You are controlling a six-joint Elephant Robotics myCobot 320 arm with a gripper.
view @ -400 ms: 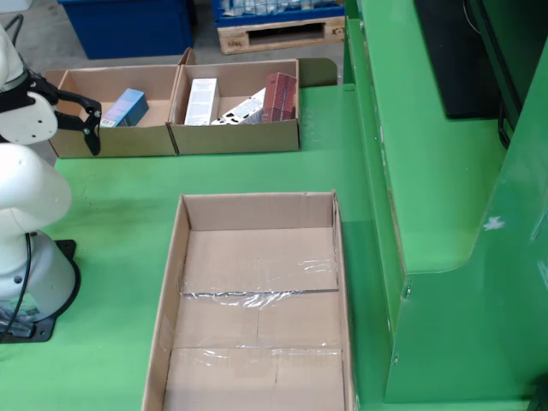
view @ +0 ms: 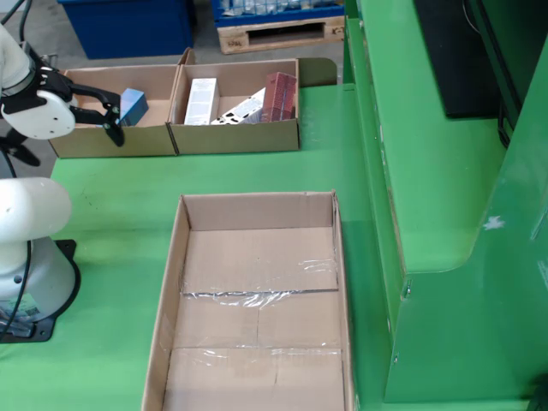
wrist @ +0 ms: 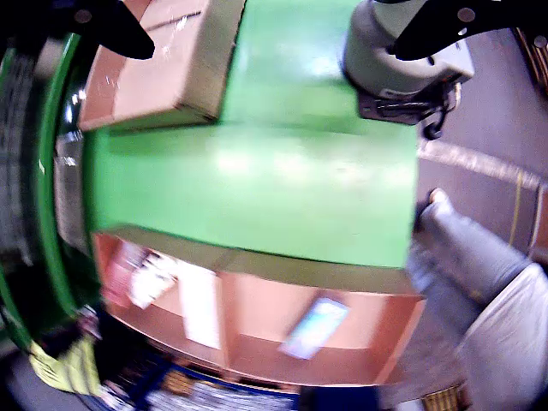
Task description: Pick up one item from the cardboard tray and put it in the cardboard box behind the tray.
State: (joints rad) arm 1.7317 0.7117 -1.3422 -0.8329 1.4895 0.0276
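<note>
In the side view, the cardboard tray (view: 175, 141) stands at the back with two compartments. Its left compartment holds a blue box (view: 133, 104); its right one holds a white box (view: 201, 101), a white packet (view: 244, 109) and a red box (view: 280, 96). My gripper (view: 110, 116) hovers open and empty over the tray's left compartment, just left of the blue box. The big empty cardboard box (view: 257, 300) lies in front. The blurred gripper view shows the tray (wrist: 257, 308), a pale blue box (wrist: 315, 327), a white box (wrist: 201, 308) and black fingers (wrist: 116, 30).
The arm's white base (view: 26, 257) stands on the green table (view: 111, 197) at the left. A raised green step (view: 445, 154) borders the table on the right. Blue crates and a pallet (view: 274, 34) sit behind the tray. A person's leg (wrist: 467, 253) appears in the gripper view.
</note>
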